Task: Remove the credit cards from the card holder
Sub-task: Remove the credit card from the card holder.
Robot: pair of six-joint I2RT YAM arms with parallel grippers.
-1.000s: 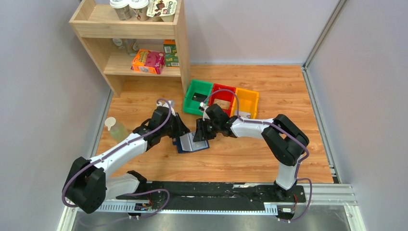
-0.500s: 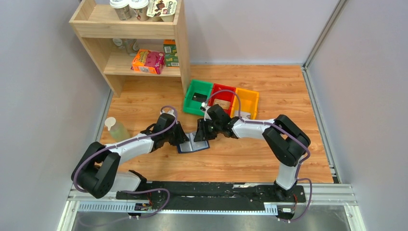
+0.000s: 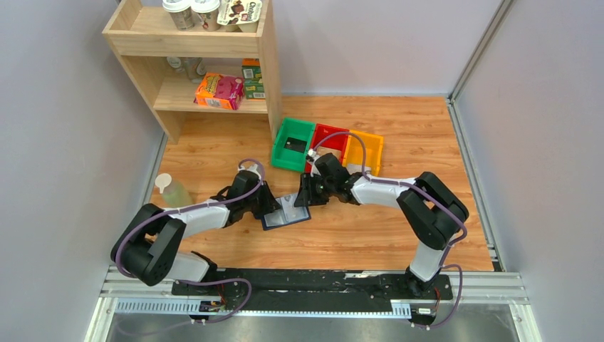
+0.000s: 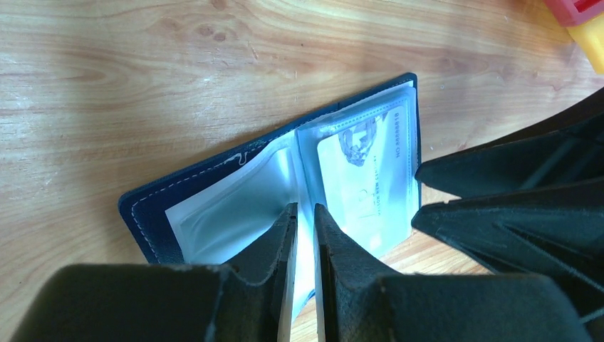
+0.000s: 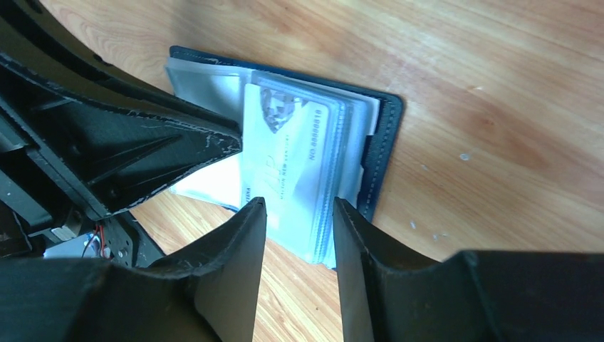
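Navy card holder (image 3: 286, 211) lies open mid wooden table (image 3: 399, 235) | left gripper (image 4: 300, 212): fingers nearly together, pinching a clear sleeve leaf (image 4: 299, 185) at the fold | right gripper (image 5: 295, 210): fingers partly spread, straddling the pocketed silver-grey card (image 5: 285, 149) edge

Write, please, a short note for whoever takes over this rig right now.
Left claw: nearly shut, pinching a clear sleeve of the card holder, which lies open on the table.
Right claw: open, straddling the edge of the silver card, no grip.
Done: holder opened; a dark card-like piece lies in the green bin.
Left: pull out that card, still in its sleeve; check other sleeves.
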